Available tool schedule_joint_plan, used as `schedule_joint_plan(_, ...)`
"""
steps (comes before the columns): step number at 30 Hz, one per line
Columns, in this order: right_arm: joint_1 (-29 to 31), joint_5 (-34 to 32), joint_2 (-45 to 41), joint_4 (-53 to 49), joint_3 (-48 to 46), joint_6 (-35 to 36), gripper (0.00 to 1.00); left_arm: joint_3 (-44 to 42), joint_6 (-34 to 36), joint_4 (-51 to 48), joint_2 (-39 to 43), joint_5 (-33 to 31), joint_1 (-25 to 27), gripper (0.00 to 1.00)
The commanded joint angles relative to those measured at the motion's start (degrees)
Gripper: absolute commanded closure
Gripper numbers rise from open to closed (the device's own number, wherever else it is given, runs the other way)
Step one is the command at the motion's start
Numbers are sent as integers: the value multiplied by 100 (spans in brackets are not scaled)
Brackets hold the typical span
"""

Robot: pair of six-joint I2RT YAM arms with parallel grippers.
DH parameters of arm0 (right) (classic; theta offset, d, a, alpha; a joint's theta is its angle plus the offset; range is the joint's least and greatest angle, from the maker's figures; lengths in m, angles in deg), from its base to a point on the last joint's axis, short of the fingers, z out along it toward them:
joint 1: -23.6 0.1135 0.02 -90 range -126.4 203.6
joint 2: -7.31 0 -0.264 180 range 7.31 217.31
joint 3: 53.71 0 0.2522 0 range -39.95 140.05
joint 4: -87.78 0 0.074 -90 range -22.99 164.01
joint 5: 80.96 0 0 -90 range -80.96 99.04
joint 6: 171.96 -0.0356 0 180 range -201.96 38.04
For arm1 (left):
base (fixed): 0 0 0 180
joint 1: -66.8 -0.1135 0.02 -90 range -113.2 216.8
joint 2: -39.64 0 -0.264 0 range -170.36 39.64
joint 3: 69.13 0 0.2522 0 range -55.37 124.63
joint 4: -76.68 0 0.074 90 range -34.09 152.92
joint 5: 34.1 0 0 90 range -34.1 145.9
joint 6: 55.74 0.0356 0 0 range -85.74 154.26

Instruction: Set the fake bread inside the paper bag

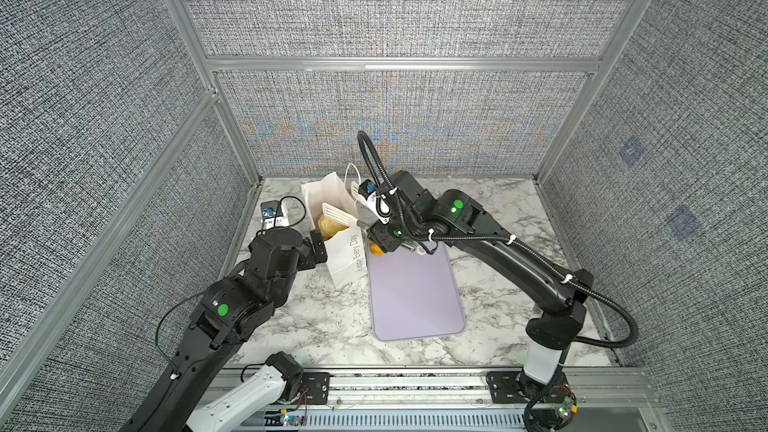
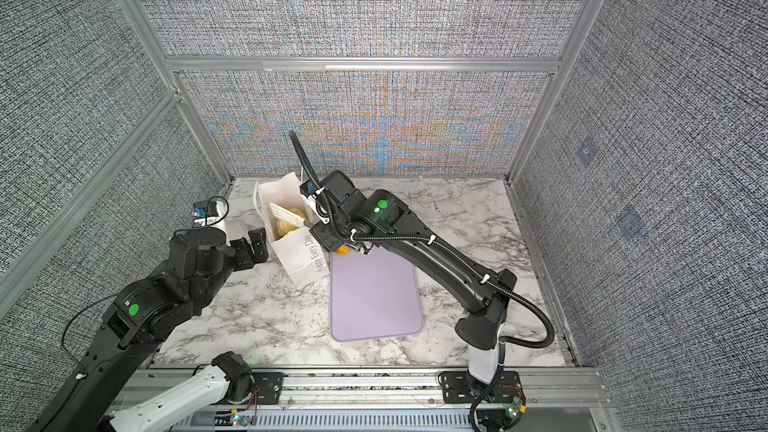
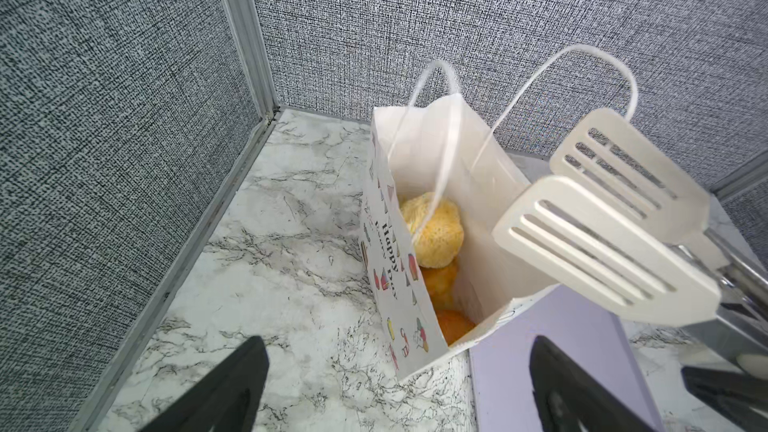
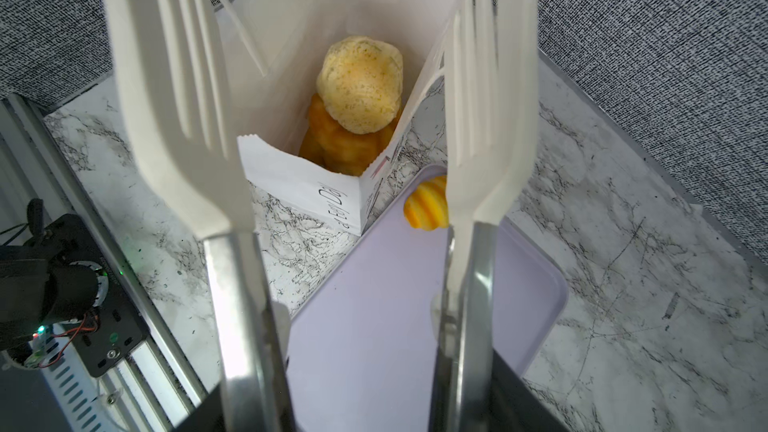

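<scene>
A rough round bun (image 4: 359, 85) tops glossy orange bread (image 4: 345, 151) inside the white paper bag (image 1: 343, 268), at ten o'clock from the flat lilac tray (image 1: 415, 297) holding one ribbed croissant (image 4: 426, 203). Right jaws pinch steel tongs (image 3: 602, 251), slotted blades apart; left jaws spread wide.

**Marble top: one bag, one tray**

Beneath my arms, the grey-veined marble table (image 1: 316, 326) carries two things. The paper bag (image 1: 345, 259) stands upright at eleven o'clock from centre. The lilac tray (image 1: 415, 297) lies flat from centre toward six o'clock, one corner just beside the bag's base.
</scene>
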Motion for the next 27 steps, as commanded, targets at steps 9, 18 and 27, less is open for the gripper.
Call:
schedule_joint_plan(9,-17,-341,-625,106,-238,77,36,-215,-321,357,264,317,12,1)
schedule_joint_plan(18,-335,-634,-1389,311,-1496,-111,36,-246,-427,512,187,518,39,1)
schedule_joint_plan(27,-813,-628,-1623,578,-2822,-515,36,-509,-624,614,205,655,177,1)
